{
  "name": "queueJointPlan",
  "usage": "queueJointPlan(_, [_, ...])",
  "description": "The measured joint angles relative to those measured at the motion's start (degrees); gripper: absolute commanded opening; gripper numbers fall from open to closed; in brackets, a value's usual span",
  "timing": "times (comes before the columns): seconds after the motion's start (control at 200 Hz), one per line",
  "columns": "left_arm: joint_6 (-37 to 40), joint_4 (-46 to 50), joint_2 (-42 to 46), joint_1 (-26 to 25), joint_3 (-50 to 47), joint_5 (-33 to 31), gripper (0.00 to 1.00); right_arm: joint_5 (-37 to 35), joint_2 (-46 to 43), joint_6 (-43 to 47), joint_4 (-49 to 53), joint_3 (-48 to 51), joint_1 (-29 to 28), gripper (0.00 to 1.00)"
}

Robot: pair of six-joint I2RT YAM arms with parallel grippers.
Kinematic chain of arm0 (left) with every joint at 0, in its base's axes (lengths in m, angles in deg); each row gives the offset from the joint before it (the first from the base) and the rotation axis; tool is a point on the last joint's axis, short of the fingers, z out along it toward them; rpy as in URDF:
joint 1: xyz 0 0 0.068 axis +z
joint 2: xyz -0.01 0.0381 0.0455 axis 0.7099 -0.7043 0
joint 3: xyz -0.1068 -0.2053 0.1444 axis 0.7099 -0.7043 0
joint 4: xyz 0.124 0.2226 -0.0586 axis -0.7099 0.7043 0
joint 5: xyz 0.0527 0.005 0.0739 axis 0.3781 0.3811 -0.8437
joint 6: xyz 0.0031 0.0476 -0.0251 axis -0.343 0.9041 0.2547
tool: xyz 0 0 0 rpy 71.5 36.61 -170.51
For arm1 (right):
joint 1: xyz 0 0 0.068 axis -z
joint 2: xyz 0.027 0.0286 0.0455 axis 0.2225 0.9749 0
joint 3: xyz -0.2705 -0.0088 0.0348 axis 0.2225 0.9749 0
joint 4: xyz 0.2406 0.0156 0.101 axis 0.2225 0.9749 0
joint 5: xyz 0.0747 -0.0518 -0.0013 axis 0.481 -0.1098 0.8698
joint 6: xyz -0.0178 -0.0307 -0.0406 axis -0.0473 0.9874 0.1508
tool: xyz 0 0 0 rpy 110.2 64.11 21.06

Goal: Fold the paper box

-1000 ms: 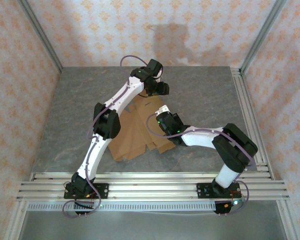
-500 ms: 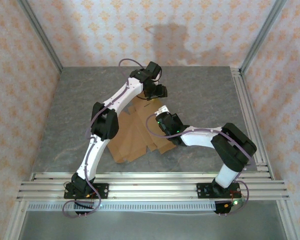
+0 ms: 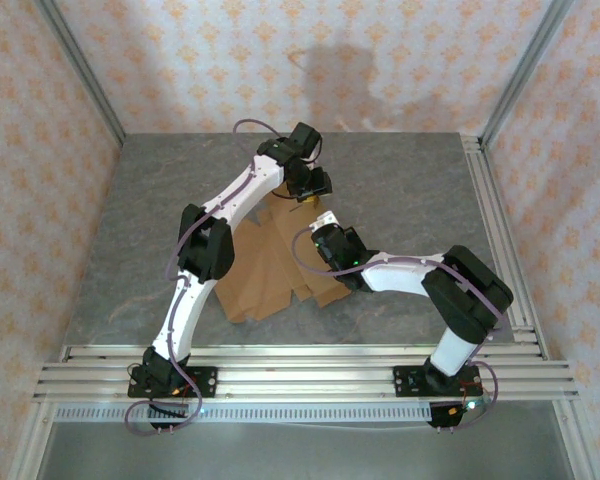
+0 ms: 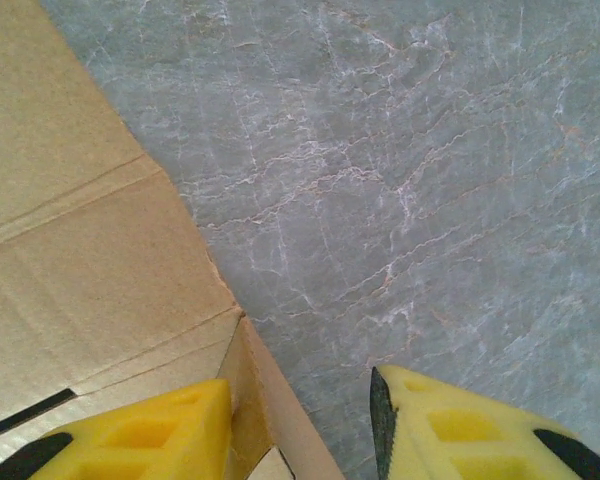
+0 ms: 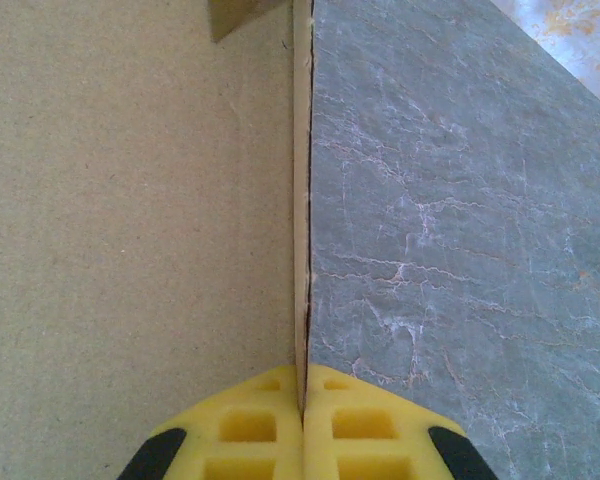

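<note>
Clamping paper box (image 5: 130, 250) edge: right pincer (image 5: 302, 378) | left pincer (image 4: 300, 385) open, astride another edge

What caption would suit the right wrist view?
Right gripper shut on the paper box edge, grey table alongside.

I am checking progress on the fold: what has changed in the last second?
The left gripper shifted slightly left along the far edge of the paper box; its jaws straddle a flap, not clamped. Nothing was let go. The right gripper stays shut on the box's side edge, and the box lies as before.
</note>
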Motion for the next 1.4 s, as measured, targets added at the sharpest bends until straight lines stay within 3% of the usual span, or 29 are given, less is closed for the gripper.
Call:
queueJointPlan(0.115, [-1.81, -0.39, 0.0, 0.0, -0.09, 0.44, 0.17, -0.11, 0.0, 0.0, -0.02, 0.0, 0.0, 0.0])
queueJointPlan(0.245, [-2.29, -0.59, 0.0, 0.11, -0.11, 0.7, 0.15, -0.68, 0.0, 0.0, -0.02, -0.04, 0.0, 0.0])
queueJointPlan(0.275, [-2.36, -0.57, 0.0, 0.11, -0.11, 0.76, 0.16, -0.68, 0.0, 0.0, -0.02, -0.04, 0.0, 0.0])
queueJointPlan(0.375, [-2.86, -0.68, 0.0, 0.09, -0.11, 1.05, 0.38, -0.68, 0.0, 0.0, 0.0, -0.09, 0.0, 0.0])
queueJointPlan(0.46, [-2.75, -0.9, 0.0, 0.09, -0.11, 1.55, 0.42, -0.61, 0.0, 0.0, 0.0, -0.15, 0.0, 0.0])
queueJointPlan(0.646, [-3.13, -0.98, 0.0, 0.15, -0.11, 1.64, 0.1, -0.9, 0.0, -0.02, 0.02, -0.24, 0.0, 0.0])
queueJointPlan(0.741, [-3.19, -0.98, 0.0, 0.33, -0.11, 1.66, 0.09, -1.14, 0.0, -0.02, 0.02, -0.31, 0.02, 0.0])
queueJointPlan(0.771, [-3.17, -0.96, 0.0, 0.33, -0.11, 1.66, 0.14, -1.18, 0.0, -0.02, 0.02, -0.33, 0.02, 0.0])
queueJointPlan(0.861, [-2.4, -1.01, 0.0, 0.31, -0.24, 1.4, 0.42, -1.27, 0.0, -0.04, 0.02, -0.37, 0.0, 0.0])
queueJointPlan(0.981, [-2.64, -2.21, 1.6, 0.33, -3.3, -0.04, 0.66, -1.22, 0.0, -0.07, 0.02, -0.37, 0.0, 0.0])
queueJointPlan(1.146, [-1.92, -4.35, 8.17, 0.79, -11.28, -2.97, 0.86, -1.22, 0.0, -0.5, 0.0, -0.37, 0.0, 0.0])
queueJointPlan(1.231, [-0.9, -5.77, 13.53, 1.79, -16.11, -5.03, 0.9, -1.22, 0.0, -0.68, 0.0, -0.37, 0.0, 0.0])
queueJointPlan(1.256, [-0.92, -6.03, 14.97, 2.12, -17.25, -5.53, 0.96, -1.22, 0.0, -0.68, 0.0, -0.37, 0.0, 0.0])
queueJointPlan(1.401, [0.5, -8.81, 23.45, 5.51, -24.59, -7.8, 1.0, -1.14, 0.0, -0.72, 0.0, -0.37, 0.0, 0.0])
